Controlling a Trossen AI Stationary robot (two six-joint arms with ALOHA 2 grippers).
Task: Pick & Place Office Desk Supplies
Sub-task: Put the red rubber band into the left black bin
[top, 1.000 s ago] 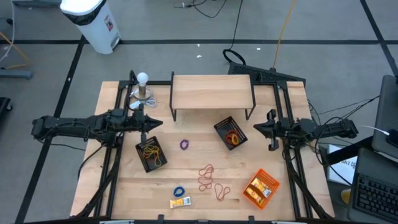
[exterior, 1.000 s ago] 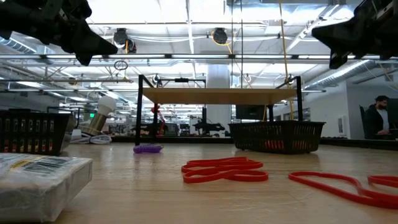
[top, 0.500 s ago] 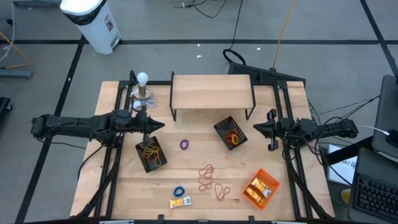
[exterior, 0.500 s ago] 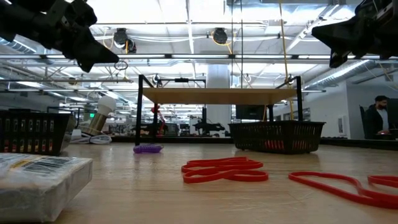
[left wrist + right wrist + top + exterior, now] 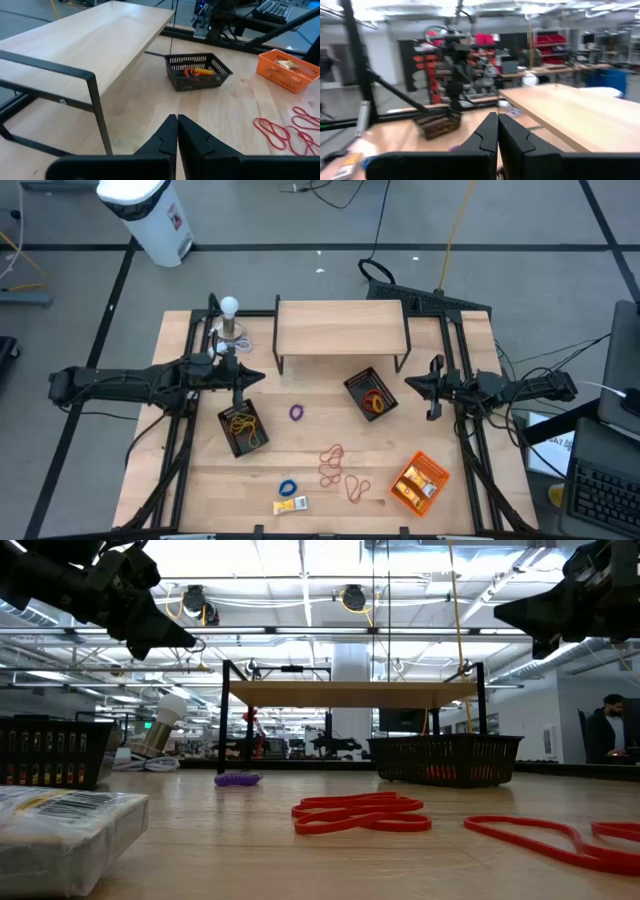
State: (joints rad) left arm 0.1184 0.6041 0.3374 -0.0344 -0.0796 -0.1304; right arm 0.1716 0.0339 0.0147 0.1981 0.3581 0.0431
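Loose on the table lie red rubber bands (image 5: 333, 465), an orange-red loop (image 5: 357, 490), a purple band (image 5: 296, 412), a blue band (image 5: 289, 488) and a yellow-and-white packet (image 5: 291, 505). My left gripper (image 5: 262, 378) hovers shut above the table, beyond the left black mesh tray (image 5: 243, 428); its fingertips (image 5: 177, 122) meet with nothing between them. My right gripper (image 5: 408, 385) hovers shut, high beside the right mesh tray (image 5: 371, 393). In the low view both grippers, left (image 5: 190, 638) and right (image 5: 500, 610), hang well above the bands (image 5: 360, 812).
A wooden shelf on black legs (image 5: 341, 328) stands at the back centre, with a small lamp (image 5: 230, 320) to its left. An orange tray (image 5: 419, 482) with packets sits at the front right. Both mesh trays hold bands. The purple band lies between the trays.
My left gripper's fingertips have dipped slightly in the low view. My right gripper has turned slightly at the wrist, its tips now a bit lower. Both have stayed shut. Nothing on the table has moved.
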